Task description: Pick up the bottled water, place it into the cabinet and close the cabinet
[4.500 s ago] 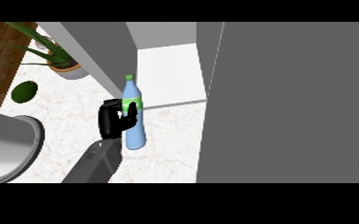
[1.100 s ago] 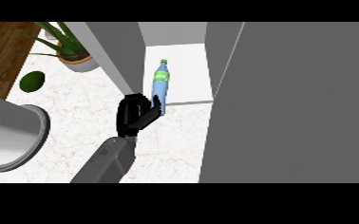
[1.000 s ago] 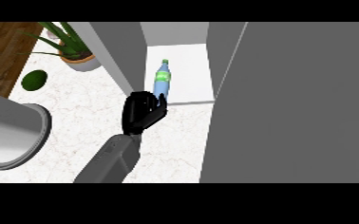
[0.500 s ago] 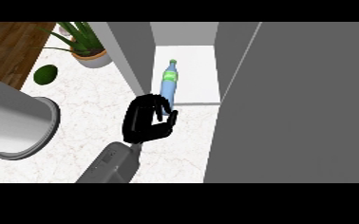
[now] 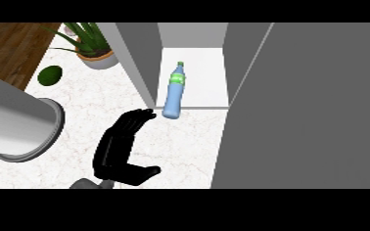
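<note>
Lies on its side in the cabinet [image 5: 192, 39], the bottle [image 5: 173, 90]: blue, green label, green cap, base at the front edge of the cabinet floor, close to the left wall. Cabinet door [image 5: 296, 103] open, swung out over the right side of the counter [image 5: 180, 142]. One black hand [image 5: 123, 147] near the counter's front edge, fingers straight and slightly apart, thumb out to the right, holding nothing; fingertips [image 5: 145, 113] just short of the bottle's base, apart from it. Cannot tell which hand from this view alone. At the counter's back left corner, a potted plant [image 5: 90, 46]; beside it a dark green avocado [image 5: 49, 75]. At the left edge, a grey round pot [image 5: 25, 127].
</note>
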Controlling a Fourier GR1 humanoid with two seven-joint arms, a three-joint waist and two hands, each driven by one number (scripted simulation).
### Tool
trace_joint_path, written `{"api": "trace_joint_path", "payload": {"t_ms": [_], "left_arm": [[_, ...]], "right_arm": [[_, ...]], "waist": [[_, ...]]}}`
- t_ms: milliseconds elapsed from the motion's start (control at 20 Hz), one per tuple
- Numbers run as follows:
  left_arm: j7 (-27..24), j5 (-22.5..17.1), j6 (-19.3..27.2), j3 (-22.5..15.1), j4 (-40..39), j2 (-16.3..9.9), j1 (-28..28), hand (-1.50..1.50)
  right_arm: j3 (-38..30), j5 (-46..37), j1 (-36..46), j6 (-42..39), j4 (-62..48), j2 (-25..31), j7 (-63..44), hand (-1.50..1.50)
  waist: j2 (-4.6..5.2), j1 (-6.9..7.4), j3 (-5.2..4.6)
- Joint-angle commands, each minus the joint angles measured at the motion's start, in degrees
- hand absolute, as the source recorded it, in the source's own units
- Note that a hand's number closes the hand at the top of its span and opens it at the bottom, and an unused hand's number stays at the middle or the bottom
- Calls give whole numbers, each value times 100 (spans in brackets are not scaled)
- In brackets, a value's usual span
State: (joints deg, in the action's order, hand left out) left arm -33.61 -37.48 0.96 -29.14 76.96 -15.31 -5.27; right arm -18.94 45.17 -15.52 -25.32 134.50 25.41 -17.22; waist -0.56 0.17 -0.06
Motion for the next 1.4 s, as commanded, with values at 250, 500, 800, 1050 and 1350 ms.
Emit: {"api": "trace_joint_path", "payload": {"t_ms": [250, 500, 800, 1050, 1350], "left_arm": [[-218, -154, -199, 546, 1212, -1097, 1323, -150], [-410, 9, -168, 840, 1431, -1571, 1811, -150], [-540, -100, -652, 1233, 1640, -2151, 2094, -150], [-418, -304, -717, 1443, 1985, -2383, 2352, -150], [-203, -530, -815, 1677, 2293, -2660, 2468, -150]], "right_arm": [[1200, -266, -140, 666, 1672, -73, -688, 150], [2275, -703, 100, 1031, 1758, -209, -817, 150], [3337, -1210, 1213, 1646, 1329, -255, -1024, 150], [4281, -1542, 2073, 2164, 964, -459, -1150, 150], [5188, -1962, 3509, 3147, 218, -1032, -1378, 150]], "waist": [[-15, 37, -9], [-42, 38, -18], [-37, 115, -33], [-84, 119, -47], [-96, 118, -47]]}}
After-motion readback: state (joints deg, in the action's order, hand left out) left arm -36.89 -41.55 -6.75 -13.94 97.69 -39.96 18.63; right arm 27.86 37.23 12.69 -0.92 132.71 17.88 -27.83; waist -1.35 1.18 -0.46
